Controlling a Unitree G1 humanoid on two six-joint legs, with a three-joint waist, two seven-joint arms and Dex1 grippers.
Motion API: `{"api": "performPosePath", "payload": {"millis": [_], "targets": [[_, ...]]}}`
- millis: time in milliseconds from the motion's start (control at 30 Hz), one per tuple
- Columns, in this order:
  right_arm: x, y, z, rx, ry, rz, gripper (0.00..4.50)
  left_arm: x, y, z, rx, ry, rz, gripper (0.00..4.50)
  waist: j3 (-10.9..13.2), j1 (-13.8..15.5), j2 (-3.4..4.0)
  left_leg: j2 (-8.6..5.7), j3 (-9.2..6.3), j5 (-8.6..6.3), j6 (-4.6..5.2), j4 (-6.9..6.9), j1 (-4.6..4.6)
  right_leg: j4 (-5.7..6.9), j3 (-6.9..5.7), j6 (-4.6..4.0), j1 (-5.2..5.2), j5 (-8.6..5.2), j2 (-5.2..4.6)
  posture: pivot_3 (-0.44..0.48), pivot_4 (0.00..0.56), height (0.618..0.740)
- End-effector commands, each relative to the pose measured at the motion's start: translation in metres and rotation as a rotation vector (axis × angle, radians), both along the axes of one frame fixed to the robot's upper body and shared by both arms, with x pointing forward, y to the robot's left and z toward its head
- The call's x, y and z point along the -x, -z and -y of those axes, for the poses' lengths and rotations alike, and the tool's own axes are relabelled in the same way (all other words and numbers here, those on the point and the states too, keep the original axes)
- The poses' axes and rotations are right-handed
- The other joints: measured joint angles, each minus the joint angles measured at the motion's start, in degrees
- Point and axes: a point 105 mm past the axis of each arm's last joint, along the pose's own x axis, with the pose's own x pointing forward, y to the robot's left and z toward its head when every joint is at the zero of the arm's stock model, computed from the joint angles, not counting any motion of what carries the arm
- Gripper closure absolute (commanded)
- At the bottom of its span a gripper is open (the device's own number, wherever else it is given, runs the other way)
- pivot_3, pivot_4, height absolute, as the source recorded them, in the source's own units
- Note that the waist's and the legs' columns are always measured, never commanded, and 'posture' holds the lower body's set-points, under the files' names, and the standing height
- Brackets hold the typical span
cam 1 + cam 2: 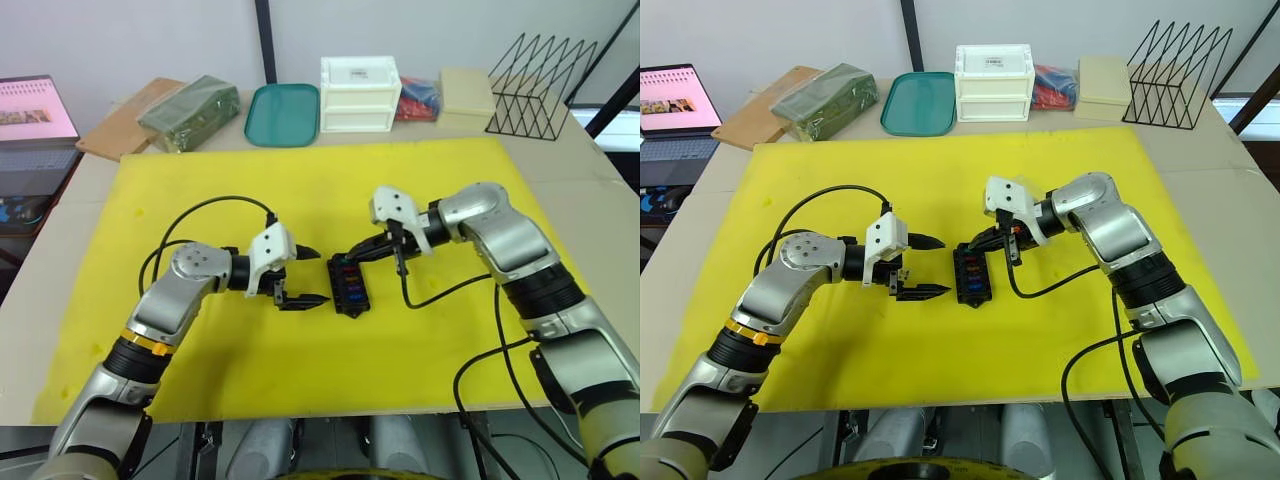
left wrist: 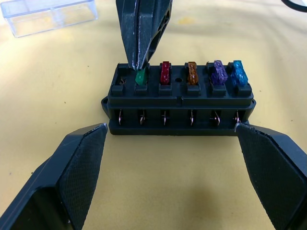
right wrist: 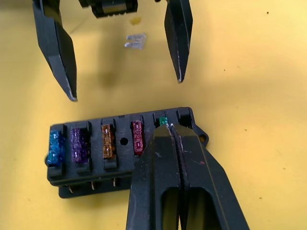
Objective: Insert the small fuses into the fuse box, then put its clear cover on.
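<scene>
Fuse box (image 1: 348, 286) sits mid yellow mat (image 1: 200, 370), five fuses in: blue (image 2: 238, 74), purple (image 2: 218, 73), amber (image 2: 192, 73), red (image 2: 165, 73), green fuse (image 2: 140, 76); end slot next to green is empty. R gripper (image 3: 169, 128) fingers pinched together on the green fuse, tips down on the box. L gripper (image 2: 172, 158) spread wide, low just beside the box, touching nothing. Clear cover (image 2: 48, 17) lies on mat beyond the box; a clear fuse (image 3: 135, 41) lies loose near the box.

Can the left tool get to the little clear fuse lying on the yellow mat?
Probably yes. The left tool is open, and the clear fuse lies bare on the yellow mat between its fingers, under the tool. The right tool is busy at the fuse box.
</scene>
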Motion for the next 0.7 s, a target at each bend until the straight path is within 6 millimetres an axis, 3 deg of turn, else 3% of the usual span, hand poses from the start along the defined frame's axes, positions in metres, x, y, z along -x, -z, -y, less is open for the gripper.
{"api": "performPosePath", "payload": {"millis": [33,500,700], "targets": [[0.002,0.03,0.011,0.108,0.028,-0.052,4.48,0.001,-0.008,0.001,0.016,0.011,0.041,0.0,-0.01,0.0,0.0,0.0,0.0,0.0,0.0,0.0,0.01,0.0,0.0,0.0,0.02,0.0,0.0,0.0,0.15,0.74],[0.008,0.038,0.011,0.169,-0.012,-0.023,4.48,0.001,-0.009,0.0,0.019,0.006,0.04,0.0,-0.09,0.03,-0.06,0.0,-0.02,0.0,0.0,0.0,0.2,-0.03,0.0,0.0,0.21,0.0,0.01,0.0,0.15,0.74],[0.009,0.01,-0.002,0.061,-0.02,0.001,4.48,0.002,-0.011,-0.002,0.025,0.006,0.044,0.0,-0.18,0.04,-0.13,0.0,-0.02,0.0,0.01,-0.01,0.21,-0.03,0.0,0.0,0.22,0.0,0.01,0.0,0.15,0.74]]}}
